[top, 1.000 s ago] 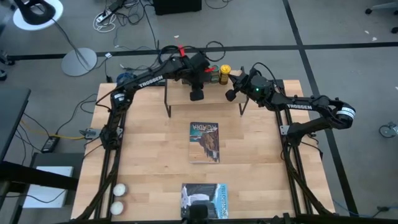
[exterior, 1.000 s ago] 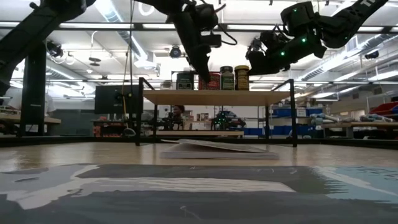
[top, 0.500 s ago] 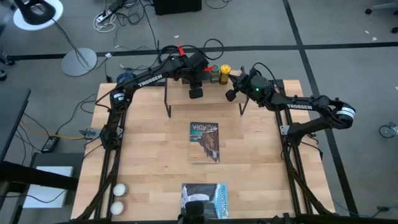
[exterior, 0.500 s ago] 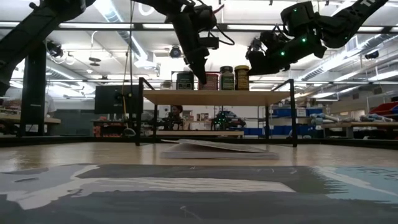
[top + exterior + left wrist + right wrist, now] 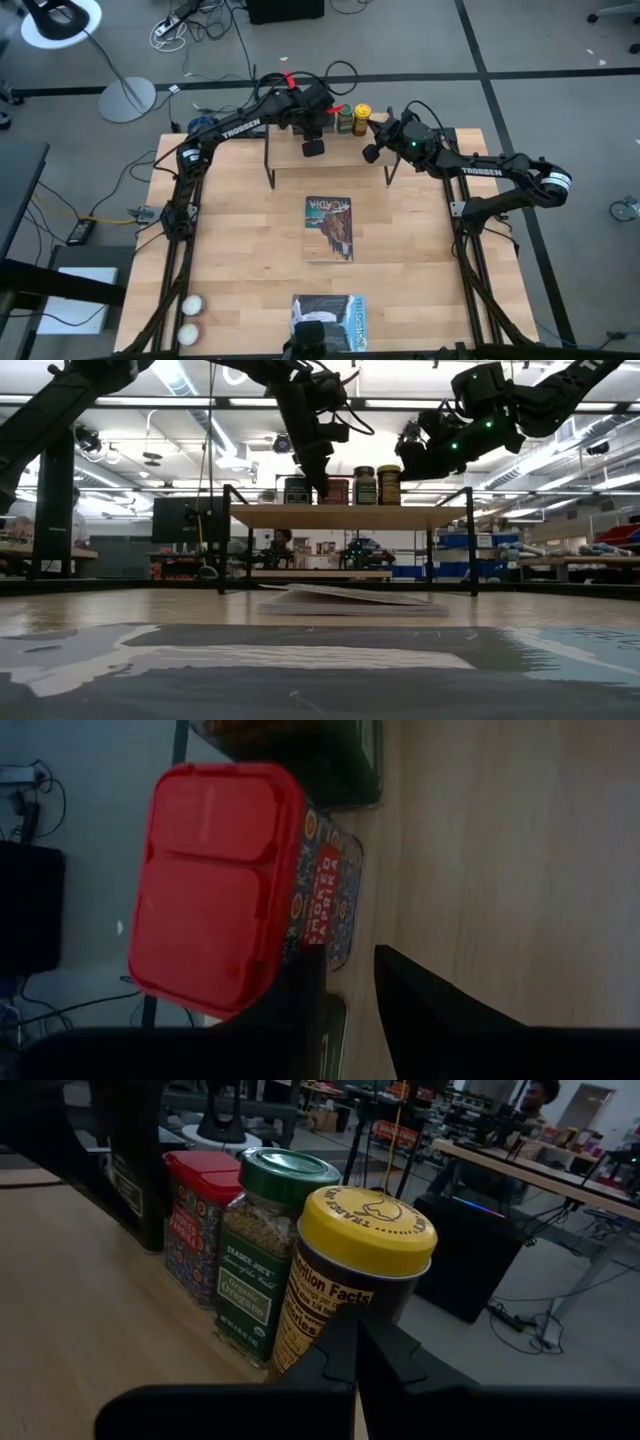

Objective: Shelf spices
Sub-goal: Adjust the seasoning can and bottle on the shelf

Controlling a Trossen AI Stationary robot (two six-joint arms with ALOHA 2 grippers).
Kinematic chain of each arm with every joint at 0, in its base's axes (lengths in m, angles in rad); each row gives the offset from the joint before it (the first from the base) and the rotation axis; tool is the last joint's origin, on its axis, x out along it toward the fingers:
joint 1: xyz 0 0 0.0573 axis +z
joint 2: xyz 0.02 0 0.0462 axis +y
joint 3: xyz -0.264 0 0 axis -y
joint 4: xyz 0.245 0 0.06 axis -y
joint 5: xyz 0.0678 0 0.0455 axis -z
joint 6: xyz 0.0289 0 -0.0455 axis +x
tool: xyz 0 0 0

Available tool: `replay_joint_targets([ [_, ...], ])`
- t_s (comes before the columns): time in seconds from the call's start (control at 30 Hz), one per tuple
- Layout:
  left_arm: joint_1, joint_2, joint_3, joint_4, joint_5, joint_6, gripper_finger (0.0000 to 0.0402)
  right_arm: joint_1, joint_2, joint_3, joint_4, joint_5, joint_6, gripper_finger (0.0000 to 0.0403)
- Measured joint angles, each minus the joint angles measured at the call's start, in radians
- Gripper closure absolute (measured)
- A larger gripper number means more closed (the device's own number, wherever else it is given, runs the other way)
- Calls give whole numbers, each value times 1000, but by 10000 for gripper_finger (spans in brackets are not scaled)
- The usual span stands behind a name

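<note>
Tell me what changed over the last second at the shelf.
The left gripper slid along the shelf from in front of the red tin toward the dark tin, uncovering the red one. It holds nothing. The right gripper, shut, and the green jar and yellow-lidded jar stayed put.

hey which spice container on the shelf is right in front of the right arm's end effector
The yellow-lidded jar, at the row's end on the right arm's side. The green-lidded jar and red tin stand farther along the shelf from the right end effector.
</note>
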Motion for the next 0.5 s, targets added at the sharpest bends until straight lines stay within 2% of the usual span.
replay_joint_targets([
  [0.5, -25, -6, 45, -19, -2, -9, 310, 57, 0, 0, -2, -6, 0, 403],
])
